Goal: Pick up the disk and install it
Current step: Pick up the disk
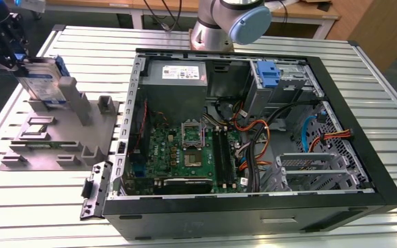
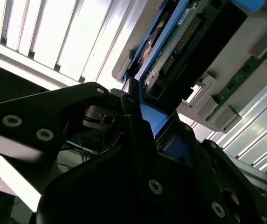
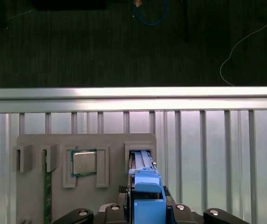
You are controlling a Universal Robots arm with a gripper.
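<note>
The disk (image 1: 45,85) stands on edge in a slot of the grey fixture (image 1: 81,116) at the exterior view's left, silver with a blue carrier bracket. My gripper (image 1: 19,62) sits at its upper end, and its black fingers look shut on the carrier. In the first wrist view the blue carrier of the disk (image 3: 145,184) runs down into the fixture slot between the gripper (image 3: 147,207) fingers. The second wrist view shows the disk's green circuit-board side (image 2: 180,39), with a black finger (image 2: 133,126) pressed along the blue bracket.
The fixture also holds a processor chip (image 3: 83,163) and a green memory stick (image 3: 46,196). An open computer case (image 1: 364,170) fills the middle of the slatted table (image 1: 40,217). Inside are a blue latch (image 1: 269,75) on a cage and a grey metal cage (image 1: 316,168). The arm's base (image 1: 229,23) stands behind the case.
</note>
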